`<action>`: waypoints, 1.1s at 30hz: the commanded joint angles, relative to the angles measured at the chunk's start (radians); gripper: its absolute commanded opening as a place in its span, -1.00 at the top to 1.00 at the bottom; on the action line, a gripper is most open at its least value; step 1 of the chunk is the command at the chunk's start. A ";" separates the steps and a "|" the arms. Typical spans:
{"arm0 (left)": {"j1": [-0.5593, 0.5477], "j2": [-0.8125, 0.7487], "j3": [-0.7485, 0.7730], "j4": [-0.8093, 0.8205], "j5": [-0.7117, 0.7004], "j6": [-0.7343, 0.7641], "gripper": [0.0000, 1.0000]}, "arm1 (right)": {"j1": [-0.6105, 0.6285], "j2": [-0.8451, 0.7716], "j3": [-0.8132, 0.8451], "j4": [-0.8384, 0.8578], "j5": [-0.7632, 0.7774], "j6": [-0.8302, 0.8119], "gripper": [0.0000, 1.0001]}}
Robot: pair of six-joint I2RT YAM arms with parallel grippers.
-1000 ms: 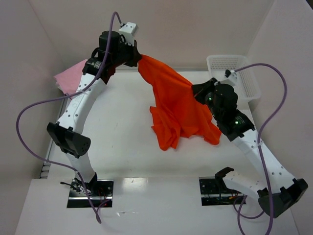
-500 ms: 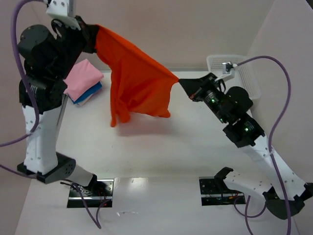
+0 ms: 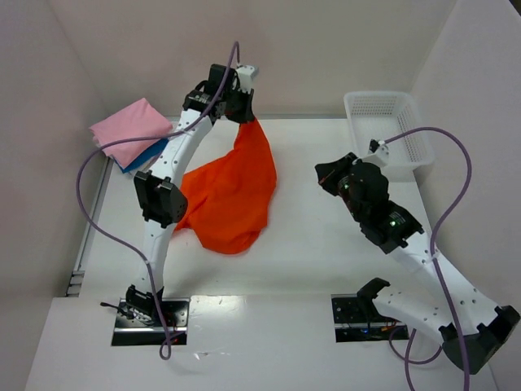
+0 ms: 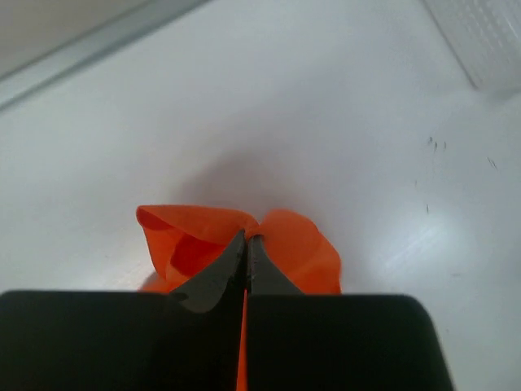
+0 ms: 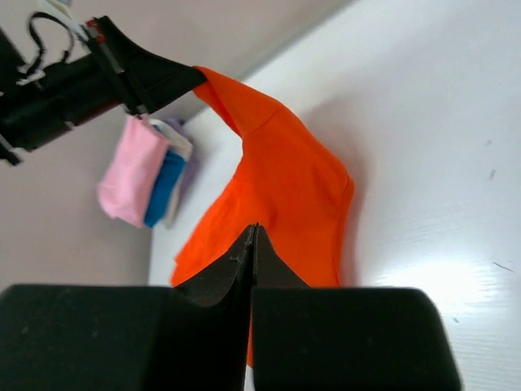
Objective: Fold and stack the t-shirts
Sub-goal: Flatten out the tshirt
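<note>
Since half a second ago the orange t-shirt [image 3: 232, 199] has stopped being stretched between both arms. It now hangs from the left gripper [image 3: 242, 114] alone, and that arm has swung in from high on the left toward the far middle of the table [image 3: 309, 236].

From the top camera, the left claw pinches one edge of the shirt up in the air while the rest slopes down and spreads out in a broad, mostly smooth sheet beside the left arm. The right gripper [image 3: 323, 173] sits well apart from the cloth with its fingers pressed together on nothing. My guess is the one-point hold lets the shirt drop so it can be laid out flat. The pink t-shirt [image 3: 130, 126] is already folded on top of the blue t-shirt [image 3: 151, 152] at the far left corner, so that's the stack the orange one should end up on. The white basket [image 3: 391, 122] is off at the far right.

On the left wrist cam, the fingers are clamped tight with orange cloth [image 4: 305, 252] bunching out on both sides of the tips, so it looks like a solid pinch.

On the right wrist cam, the fingers [image 5: 236, 261] are closed and empty. The orange shirt [image 5: 285, 179] is across the table beyond them, with the pink [image 5: 130, 175] and blue [image 5: 165, 187] pile behind it. I reckon the right arm needs to re-grab a corner before any folding happens.
</note>
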 commanded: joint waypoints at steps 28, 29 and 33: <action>0.024 -0.628 -0.585 0.032 0.760 0.133 1.00 | -0.115 0.393 -0.107 0.737 -0.595 -0.337 -0.98; 0.024 -0.639 -0.596 0.032 0.773 0.133 1.00 | -0.115 0.405 -0.107 0.751 -0.619 -0.327 -0.98; 0.033 -0.639 -0.596 0.032 0.773 0.143 1.00 | -0.115 0.378 -0.145 0.751 -0.658 -0.332 -0.98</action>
